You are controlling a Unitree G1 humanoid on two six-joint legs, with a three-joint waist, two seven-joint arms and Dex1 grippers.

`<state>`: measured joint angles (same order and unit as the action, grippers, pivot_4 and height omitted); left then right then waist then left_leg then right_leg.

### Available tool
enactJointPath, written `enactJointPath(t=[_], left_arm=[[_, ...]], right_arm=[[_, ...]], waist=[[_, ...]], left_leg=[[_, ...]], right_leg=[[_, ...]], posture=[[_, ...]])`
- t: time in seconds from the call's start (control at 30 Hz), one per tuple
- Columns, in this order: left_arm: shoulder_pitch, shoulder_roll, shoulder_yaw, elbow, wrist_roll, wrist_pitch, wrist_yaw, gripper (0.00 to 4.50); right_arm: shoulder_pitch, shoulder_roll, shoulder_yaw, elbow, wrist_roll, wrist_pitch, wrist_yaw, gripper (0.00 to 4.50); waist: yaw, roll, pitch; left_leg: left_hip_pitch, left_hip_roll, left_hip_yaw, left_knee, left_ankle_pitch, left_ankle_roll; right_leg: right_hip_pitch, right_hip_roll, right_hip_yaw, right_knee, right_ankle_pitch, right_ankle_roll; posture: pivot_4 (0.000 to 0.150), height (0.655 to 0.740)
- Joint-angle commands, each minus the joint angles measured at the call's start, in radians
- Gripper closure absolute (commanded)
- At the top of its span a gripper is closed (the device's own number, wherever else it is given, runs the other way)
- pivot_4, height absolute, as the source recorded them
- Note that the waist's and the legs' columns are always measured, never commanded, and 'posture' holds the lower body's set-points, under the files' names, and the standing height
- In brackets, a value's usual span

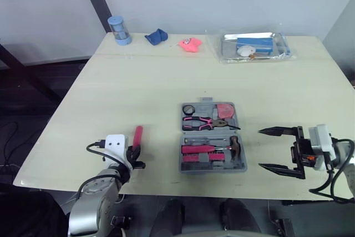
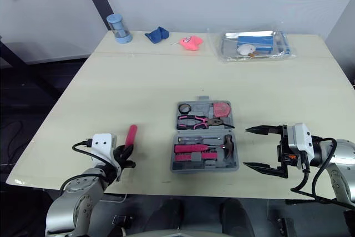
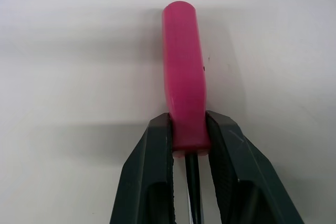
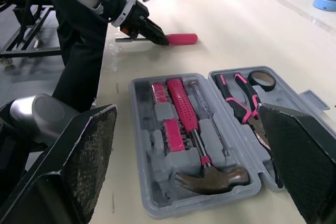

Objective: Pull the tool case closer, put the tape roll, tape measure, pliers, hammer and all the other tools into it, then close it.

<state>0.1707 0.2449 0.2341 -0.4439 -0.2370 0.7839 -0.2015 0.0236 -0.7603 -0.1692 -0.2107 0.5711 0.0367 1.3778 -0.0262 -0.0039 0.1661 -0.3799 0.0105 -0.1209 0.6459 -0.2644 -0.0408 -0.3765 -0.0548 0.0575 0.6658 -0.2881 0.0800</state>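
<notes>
Left eye view, left to right along the front edge of the table (image 1: 166,81):

- Left gripper (image 1: 135,156) is near the front-left corner, fingers clamped on the base of a pink-handled screwdriver (image 1: 137,136). The handle points toward the back edge. In the left wrist view the black shaft runs down between the fingers. Can't tell if the handle rests on the table or sits just above it.
- Tool case (image 1: 212,170) lies open flat, mid-table near the front edge and well right of the left gripper.
  - Back half: tape roll (image 1: 188,109) in the left corner, tape measure (image 1: 225,110) in the right corner, pliers (image 1: 208,121) lying across just in front of both.
  - Front half: slim screwdriver (image 1: 205,140) along the hinge side, the hammer's pink handle (image 1: 198,149) in front of it, pink bit rack (image 1: 194,158) by the front wall, the hammer's head at the right end.
- Right gripper (image 1: 259,148) is just right of the case, not touching it, tips pointing at it. Fingers are spread wide and hold nothing.

Back edge, left to right:

- Blue cylinder (image 1: 118,30) near the back-left corner.
- Blue cloth (image 1: 156,36).
- Small pink object (image 1: 189,44), can't tell what it is.
- Clear plastic pack (image 1: 255,46) with a blue box inside, toward the back-right corner.
</notes>
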Motion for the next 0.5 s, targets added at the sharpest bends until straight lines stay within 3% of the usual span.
enactJointPath(t=[0.03, 0.23, 0.27, 0.3, 0.5], left_arm=[[0.004, -0.004, 0.018, -0.026, -0.022, -0.026, -0.008, 3.56], [0.018, -0.003, 0.051, -0.049, -0.053, -0.062, -0.016, 0.94], [0.021, 0.003, 0.062, -0.058, -0.061, -0.066, -0.022, 0.32], [0.024, 0.008, 0.073, -0.068, -0.07, -0.071, -0.029, 0.07], [0.019, 0.119, 0.139, -0.111, -0.158, -0.058, -0.14, 0.07]], right_arm=[[0.001, -0.01, -0.025, -0.008, 0.013, -0.017, 0.006, 0.0], [0.02, -0.003, -0.034, -0.003, 0.009, -0.034, -0.002, 0.0], [0.023, -0.002, -0.034, -0.002, 0.007, -0.038, -0.003, 0.0], [0.026, -0.002, -0.034, -0.001, 0.007, -0.042, -0.003, 0.0], [0.031, -0.002, -0.031, 0.007, 0.005, -0.056, -0.012, 0.0]], waist=[[0.0, 0.0, 0.0], [0.001, 0.0, 0.0], [0.001, 0.0, 0.0], [0.002, 0.0, 0.0], [0.003, 0.0, 0.0]], left_leg=[[0.0, 0.0, 0.0, 0.0, 0.0, 0.0], [0.0, 0.0, 0.0, 0.0, 0.0, 0.0], [0.0, 0.0, 0.0, 0.0, 0.0, 0.0], [0.0, 0.0, 0.0, 0.0, 0.0, 0.0], [0.0, 0.0, 0.0, 0.0, 0.0, 0.0]], right_leg=[[0.0, 0.0, 0.0, 0.0, 0.0, 0.0], [0.0, 0.0, 0.0, 0.0, 0.0, 0.0], [0.0, 0.0, 0.0, 0.0, 0.0, 0.0], [0.0, 0.0, 0.0, 0.0, 0.0, 0.0], [0.0, 0.0, 0.0, 0.0, 0.0, 0.0]], posture=[[0.15, 0.74], [0.15, 0.74], [0.15, 0.74], [0.15, 0.74], [0.15, 0.74]])
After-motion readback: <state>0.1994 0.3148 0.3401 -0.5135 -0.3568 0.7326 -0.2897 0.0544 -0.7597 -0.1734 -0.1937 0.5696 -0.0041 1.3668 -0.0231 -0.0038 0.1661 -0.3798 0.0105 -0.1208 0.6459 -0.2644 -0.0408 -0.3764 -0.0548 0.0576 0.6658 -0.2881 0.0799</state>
